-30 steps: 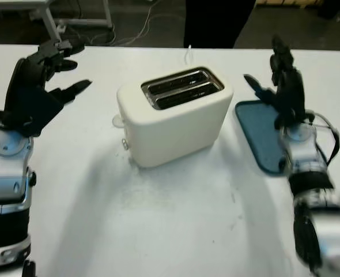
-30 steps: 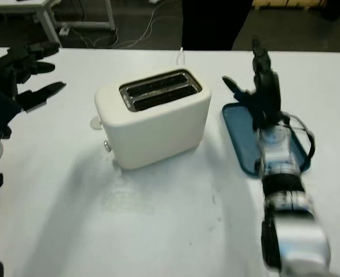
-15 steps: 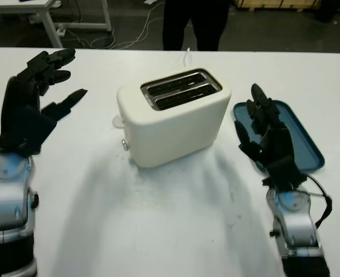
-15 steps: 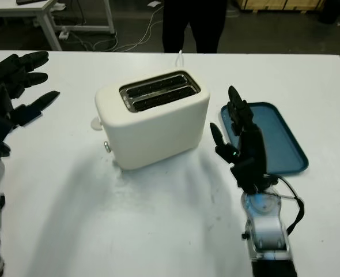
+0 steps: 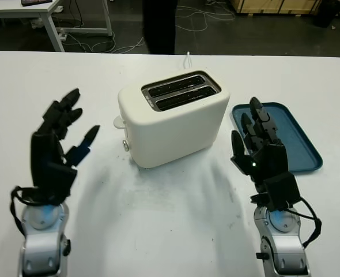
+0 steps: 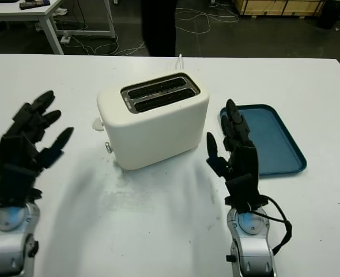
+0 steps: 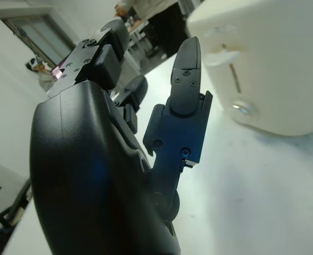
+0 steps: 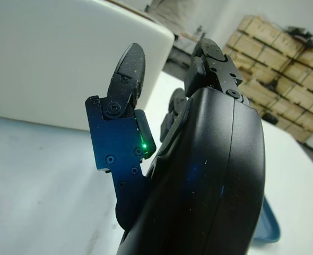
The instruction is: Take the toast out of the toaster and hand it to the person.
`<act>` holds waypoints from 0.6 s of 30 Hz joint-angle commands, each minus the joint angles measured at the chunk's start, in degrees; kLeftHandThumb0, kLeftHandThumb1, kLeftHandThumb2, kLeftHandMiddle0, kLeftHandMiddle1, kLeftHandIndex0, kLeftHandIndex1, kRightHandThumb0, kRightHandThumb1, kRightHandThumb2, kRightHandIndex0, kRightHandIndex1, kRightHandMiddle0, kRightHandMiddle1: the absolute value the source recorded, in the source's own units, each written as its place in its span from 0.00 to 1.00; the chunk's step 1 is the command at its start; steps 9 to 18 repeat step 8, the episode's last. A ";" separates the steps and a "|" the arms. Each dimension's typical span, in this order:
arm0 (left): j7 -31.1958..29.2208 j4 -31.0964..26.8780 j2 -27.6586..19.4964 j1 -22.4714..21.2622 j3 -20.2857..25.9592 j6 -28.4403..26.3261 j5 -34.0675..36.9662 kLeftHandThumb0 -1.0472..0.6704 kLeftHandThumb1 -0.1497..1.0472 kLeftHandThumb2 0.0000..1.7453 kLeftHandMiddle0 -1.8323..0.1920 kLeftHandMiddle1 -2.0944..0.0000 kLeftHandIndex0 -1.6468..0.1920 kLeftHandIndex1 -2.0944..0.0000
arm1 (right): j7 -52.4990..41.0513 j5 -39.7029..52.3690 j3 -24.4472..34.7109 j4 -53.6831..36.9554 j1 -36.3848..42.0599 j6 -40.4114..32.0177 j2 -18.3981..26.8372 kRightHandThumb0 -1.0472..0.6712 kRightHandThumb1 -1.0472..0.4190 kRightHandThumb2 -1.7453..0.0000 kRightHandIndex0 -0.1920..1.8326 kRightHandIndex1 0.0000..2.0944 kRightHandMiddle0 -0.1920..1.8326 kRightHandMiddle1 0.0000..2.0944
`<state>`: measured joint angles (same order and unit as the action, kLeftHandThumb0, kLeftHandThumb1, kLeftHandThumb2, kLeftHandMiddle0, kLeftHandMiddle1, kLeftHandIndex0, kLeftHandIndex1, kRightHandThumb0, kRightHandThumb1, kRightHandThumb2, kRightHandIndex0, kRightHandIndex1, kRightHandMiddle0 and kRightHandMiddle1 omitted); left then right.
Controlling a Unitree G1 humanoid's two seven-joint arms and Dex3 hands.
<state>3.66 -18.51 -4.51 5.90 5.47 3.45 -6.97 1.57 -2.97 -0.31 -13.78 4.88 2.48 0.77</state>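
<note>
Since toast is light, stiff and crumbly, I judge it wants a gentle pinch on its top edge from above, thumb one side and fingers the other, then a straight lift out of the slot; squeeze hard and it breaks. The slots are narrow, so my hand's thick fingers will fit poorly.

The toaster sits in the upper middle of the frame on the white surface, cream coloured, rounded, with two dark slots on top running at a slant. I see only dark metal inside the slots and cannot tell whether any toast is in them; nothing sticks up above the rim. A lever and a small knob show on its lower-left end face.

My left hand is open at the lower left of the frame, well apart from the toaster, holding nothing. My right hand is open at the lower right, near the toaster's right end, in front of a blue tray, also holding nothing.

A person's dark legs stand at the top middle of the frame, past the surface's far edge.
</note>
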 commanded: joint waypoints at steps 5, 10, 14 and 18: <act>1.26 2.46 2.66 1.89 -1.85 2.20 -0.15 0.33 0.89 0.21 0.79 0.75 0.70 0.94 | 1.14 -0.46 -0.70 0.27 0.76 -1.97 -1.34 0.36 0.09 0.63 0.17 0.01 0.17 0.00; 1.20 4.05 3.44 2.19 -2.10 3.54 0.66 0.34 0.89 0.21 0.79 0.76 0.69 0.94 | 0.86 -0.77 -1.26 0.67 1.06 -2.33 -1.24 0.35 0.09 0.63 0.16 0.00 0.16 0.00; 1.20 4.05 3.44 2.19 -2.10 3.54 0.66 0.34 0.89 0.21 0.79 0.76 0.69 0.94 | 0.86 -0.77 -1.26 0.67 1.06 -2.33 -1.24 0.35 0.09 0.63 0.16 0.00 0.16 0.00; 1.20 4.05 3.44 2.19 -2.10 3.54 0.66 0.34 0.89 0.21 0.79 0.76 0.69 0.94 | 0.86 -0.77 -1.26 0.67 1.06 -2.33 -1.24 0.35 0.09 0.63 0.16 0.00 0.16 0.00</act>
